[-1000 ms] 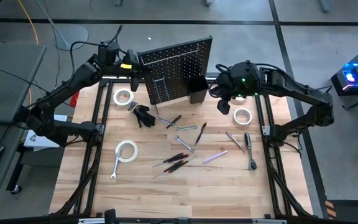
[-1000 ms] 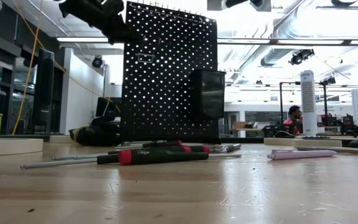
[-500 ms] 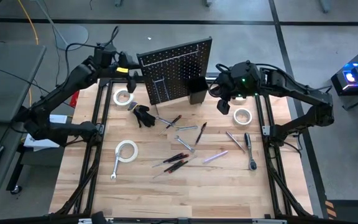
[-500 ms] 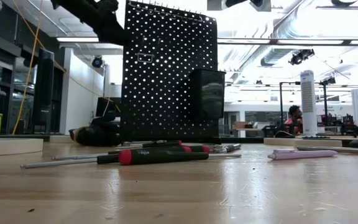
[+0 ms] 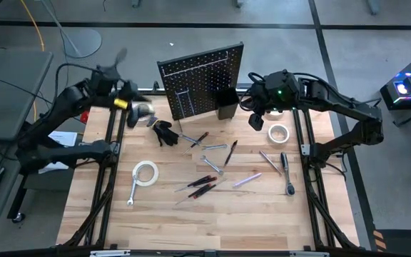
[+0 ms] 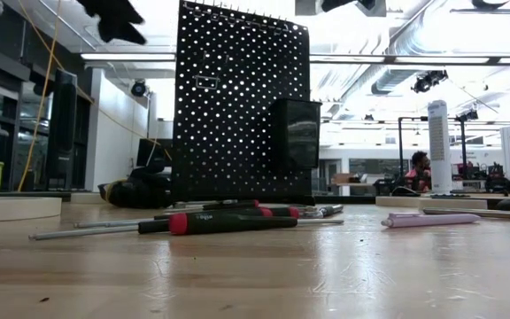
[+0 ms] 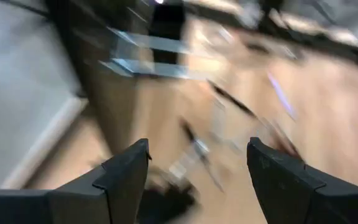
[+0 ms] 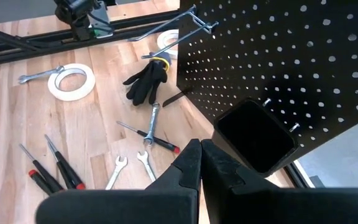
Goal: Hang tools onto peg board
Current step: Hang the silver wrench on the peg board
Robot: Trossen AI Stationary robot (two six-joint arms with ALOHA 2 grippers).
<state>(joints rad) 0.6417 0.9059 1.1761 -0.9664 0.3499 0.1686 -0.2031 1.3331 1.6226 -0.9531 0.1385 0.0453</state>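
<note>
The black peg board (image 5: 202, 71) stands upright at the table's far side, with a small black bin (image 5: 227, 103) on its front and a wire hook (image 8: 188, 18) sticking out of it. Tools lie flat on the wood: white tape rolls (image 5: 145, 173) (image 5: 279, 133), wrenches (image 5: 212, 160), red-handled screwdrivers (image 5: 202, 184), a ratchet (image 5: 286, 170) and a purple one (image 5: 247, 178). My left gripper (image 5: 138, 111) is blurred, left of the board and open, with nothing between its fingers (image 7: 126, 171). My right gripper (image 8: 199, 152) hangs shut, in the air just right of the bin.
A black glove (image 5: 164, 131) lies in front of the board's left end, with another tape roll (image 8: 166, 38) beyond it. The dark frame rails (image 5: 113, 143) run along the table's left and right sides. Bare wood stretches along the near edge.
My left gripper has swung away from the peg board's upper left corner, toward the table's left edge and a little nearer, fast enough to blur. The peg board and the tools on the table lie as before.
</note>
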